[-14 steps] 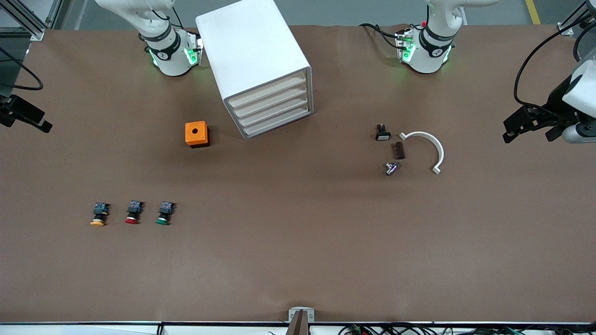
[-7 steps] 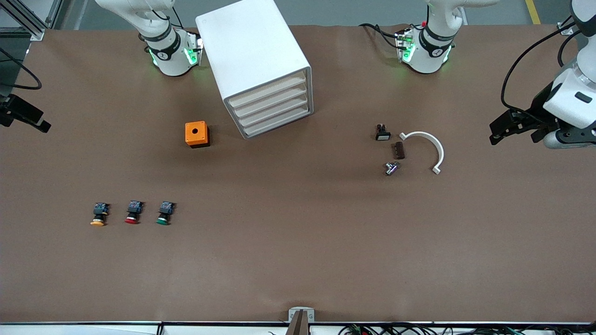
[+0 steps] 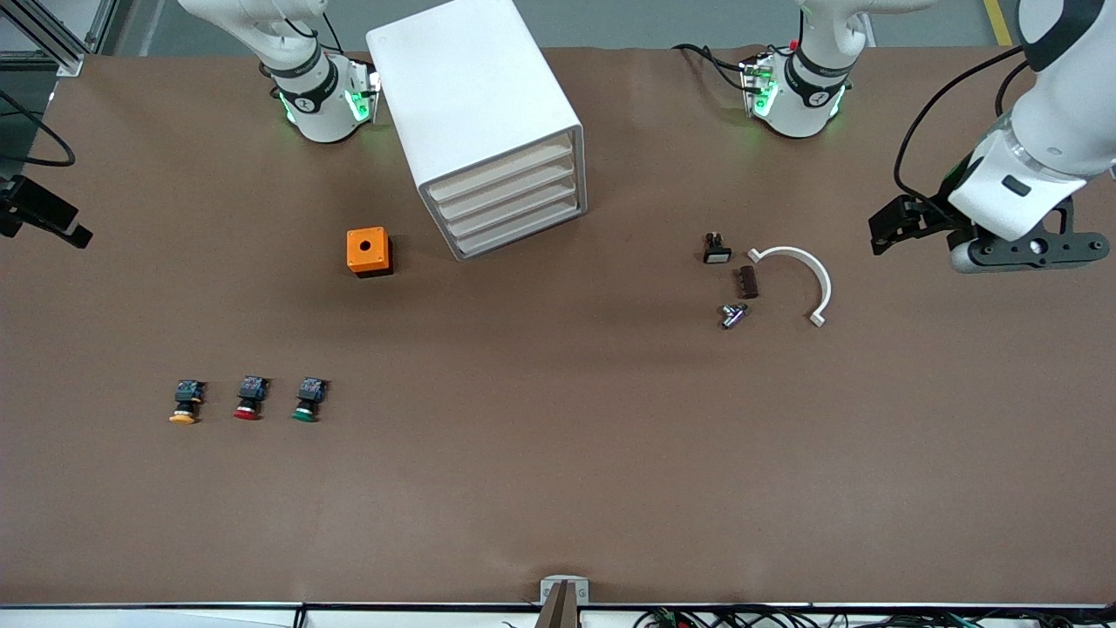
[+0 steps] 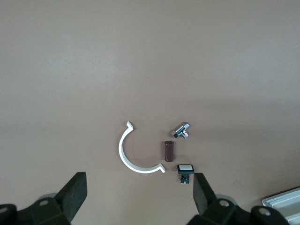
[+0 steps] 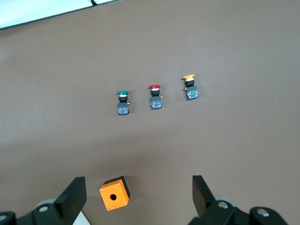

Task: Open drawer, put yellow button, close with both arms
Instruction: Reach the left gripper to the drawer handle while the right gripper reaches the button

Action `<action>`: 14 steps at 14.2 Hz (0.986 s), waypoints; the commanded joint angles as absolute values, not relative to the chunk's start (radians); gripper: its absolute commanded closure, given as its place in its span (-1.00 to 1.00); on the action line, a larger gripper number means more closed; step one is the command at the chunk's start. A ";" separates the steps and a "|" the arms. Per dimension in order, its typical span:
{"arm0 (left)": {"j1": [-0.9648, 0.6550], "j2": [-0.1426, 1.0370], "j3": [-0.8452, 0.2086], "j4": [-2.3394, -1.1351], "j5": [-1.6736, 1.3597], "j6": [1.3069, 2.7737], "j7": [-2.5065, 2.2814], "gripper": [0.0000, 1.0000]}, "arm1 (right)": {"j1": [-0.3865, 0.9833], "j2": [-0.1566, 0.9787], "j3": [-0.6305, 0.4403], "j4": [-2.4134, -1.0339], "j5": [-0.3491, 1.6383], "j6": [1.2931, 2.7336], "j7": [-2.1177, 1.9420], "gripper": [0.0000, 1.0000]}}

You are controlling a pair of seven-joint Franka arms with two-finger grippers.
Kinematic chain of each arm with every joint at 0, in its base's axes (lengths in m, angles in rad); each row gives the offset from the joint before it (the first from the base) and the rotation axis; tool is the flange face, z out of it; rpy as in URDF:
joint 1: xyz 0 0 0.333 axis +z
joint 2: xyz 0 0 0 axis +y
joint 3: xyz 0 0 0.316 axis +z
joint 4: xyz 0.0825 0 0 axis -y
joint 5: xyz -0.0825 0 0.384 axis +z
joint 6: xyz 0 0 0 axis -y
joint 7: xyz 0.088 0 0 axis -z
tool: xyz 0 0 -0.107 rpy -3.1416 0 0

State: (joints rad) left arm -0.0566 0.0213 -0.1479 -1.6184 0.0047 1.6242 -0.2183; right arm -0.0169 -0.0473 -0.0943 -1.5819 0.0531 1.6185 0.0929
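Tabletop holds yellow button (image 3: 183, 408), well apart from both open, empty end effectors.

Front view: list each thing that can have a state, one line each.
drawer: shut, flush with the three drawers below.
yellow button: lying on the table, ungrasped.
left gripper: open, empty, over the table.
right gripper: open, empty, over the table.
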 commanded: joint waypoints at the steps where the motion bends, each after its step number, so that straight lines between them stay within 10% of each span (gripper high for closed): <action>1: -0.063 0.034 -0.167 -1.605 0.020 1.605 -0.230 -1.00 | -0.018 -0.035 -0.098 -1.555 0.061 1.603 0.098 -1.00; 14: -0.100 0.184 -0.325 -1.626 -0.216 1.563 -0.215 -1.00 | -0.057 0.193 -0.098 -1.568 -0.064 1.652 0.078 -1.00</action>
